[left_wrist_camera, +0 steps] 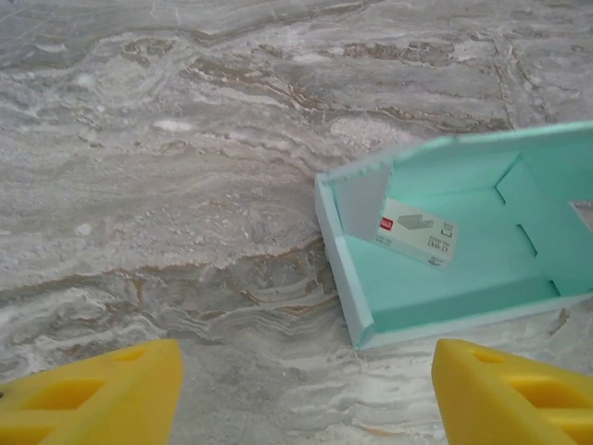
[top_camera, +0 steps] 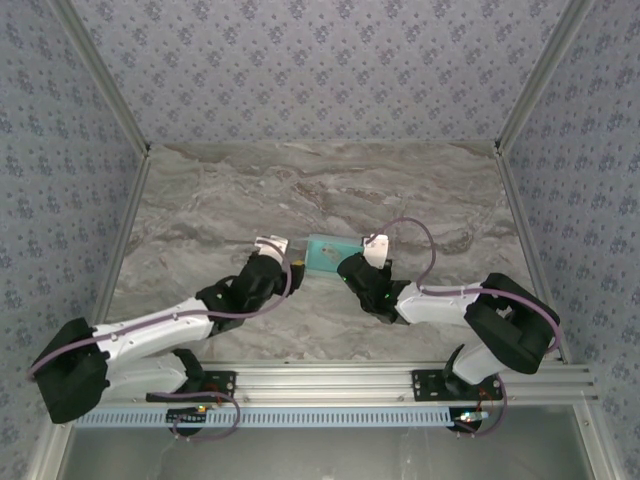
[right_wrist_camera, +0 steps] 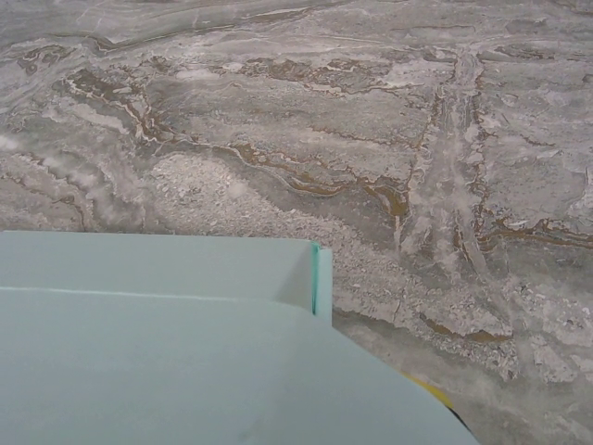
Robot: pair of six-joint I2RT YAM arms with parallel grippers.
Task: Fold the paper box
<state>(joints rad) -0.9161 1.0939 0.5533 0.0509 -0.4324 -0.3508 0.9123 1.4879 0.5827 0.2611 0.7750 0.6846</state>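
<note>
Nearest us, our left gripper (left_wrist_camera: 306, 375) has its yellow jaws wide apart with nothing between them, just short of the paper box (left_wrist_camera: 435, 278), which sits on the marble table (left_wrist_camera: 185, 185) between the two arms. We judge the fold well along: the box's left end wall and both long walls are raised around the floor, and a small white tag (left_wrist_camera: 417, 232) shows inside. Farther on, our right gripper (top_camera: 375, 245) is closed, seemingly pinching the box's right-hand panel, so that end looks like what is left to tuck in.
</note>
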